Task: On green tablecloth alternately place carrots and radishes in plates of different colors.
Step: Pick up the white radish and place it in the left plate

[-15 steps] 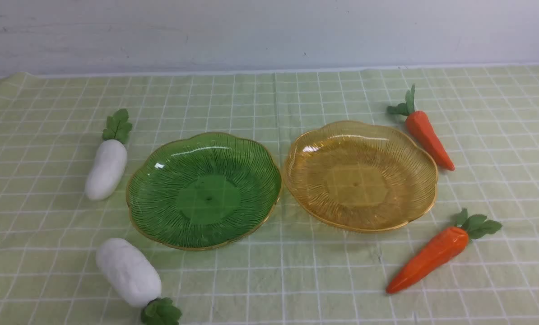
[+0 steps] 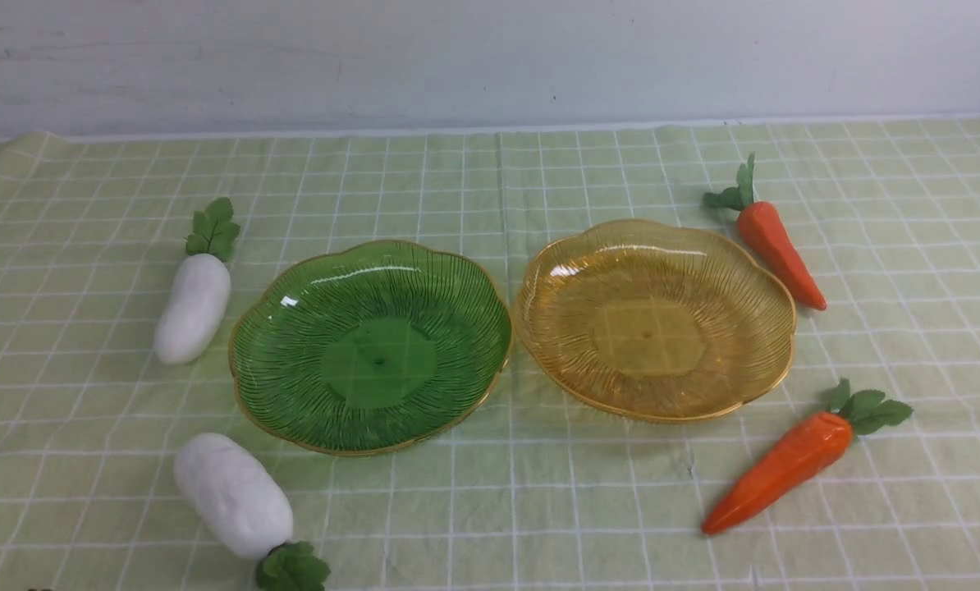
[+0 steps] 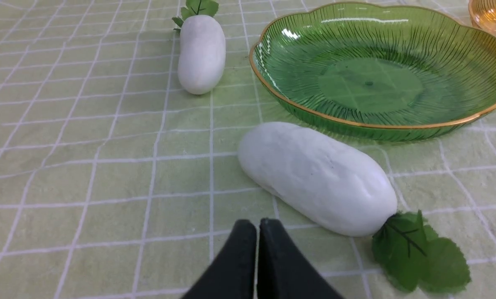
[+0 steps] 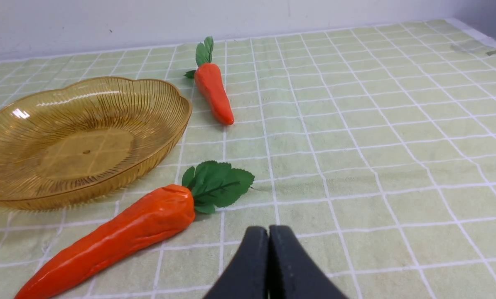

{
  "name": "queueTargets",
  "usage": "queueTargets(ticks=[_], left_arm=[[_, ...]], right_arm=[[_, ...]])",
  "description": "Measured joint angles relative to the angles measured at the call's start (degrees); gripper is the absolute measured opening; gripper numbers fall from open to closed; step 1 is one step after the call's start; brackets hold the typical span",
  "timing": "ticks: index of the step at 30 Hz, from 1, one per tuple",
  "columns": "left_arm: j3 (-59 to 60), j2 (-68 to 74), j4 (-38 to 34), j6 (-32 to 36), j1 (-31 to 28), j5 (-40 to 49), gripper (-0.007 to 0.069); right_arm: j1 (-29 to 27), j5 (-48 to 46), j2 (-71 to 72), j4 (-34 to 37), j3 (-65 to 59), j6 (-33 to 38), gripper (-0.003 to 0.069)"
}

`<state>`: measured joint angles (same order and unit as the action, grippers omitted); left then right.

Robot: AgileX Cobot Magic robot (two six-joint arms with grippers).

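Observation:
On the green tablecloth [image 2: 490, 509] a green plate [image 2: 371, 345] and an amber plate [image 2: 654, 318] sit side by side, both empty. Two white radishes lie left of the green plate: a far radish [image 2: 194, 308] and a near radish [image 2: 232, 495]. Two carrots lie right of the amber plate: a far carrot [image 2: 777, 250] and a near carrot [image 2: 781, 474]. The left gripper [image 3: 257, 224] is shut and empty, just short of the near radish [image 3: 316, 176]. The right gripper [image 4: 268, 230] is shut and empty, beside the near carrot [image 4: 119, 236]. Neither arm shows in the front view.
A pale wall [image 2: 490, 57] rises behind the table's far edge. The two plates nearly touch at the middle. In the right wrist view the cloth's edge [image 4: 476, 33] runs past the far corner.

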<state>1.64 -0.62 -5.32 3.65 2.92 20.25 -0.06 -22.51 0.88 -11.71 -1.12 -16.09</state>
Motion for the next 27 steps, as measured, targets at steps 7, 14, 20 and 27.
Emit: queueTargets(ticks=[7,14,20,27], left_arm=[[0.00,0.00,-18.60,-5.48,0.00,-11.42,-0.0008],[0.00,0.00,-32.14,-7.03,0.00,-28.67,-0.0008],[-6.33,0.00,-34.11,-6.68,0.00,-37.46,-0.0008],[-30.67,16.71,-24.26,4.74,0.00,-2.85,-0.0008]], right_arm=[[0.00,0.00,0.00,0.00,0.00,0.00,-0.0015],[0.00,0.00,0.00,0.00,0.00,0.00,-0.0015],[0.00,0.00,0.00,-0.05,0.00,0.00,-0.0015],[0.00,10.10,0.00,8.79,-0.60,-2.66,-0.0015]])
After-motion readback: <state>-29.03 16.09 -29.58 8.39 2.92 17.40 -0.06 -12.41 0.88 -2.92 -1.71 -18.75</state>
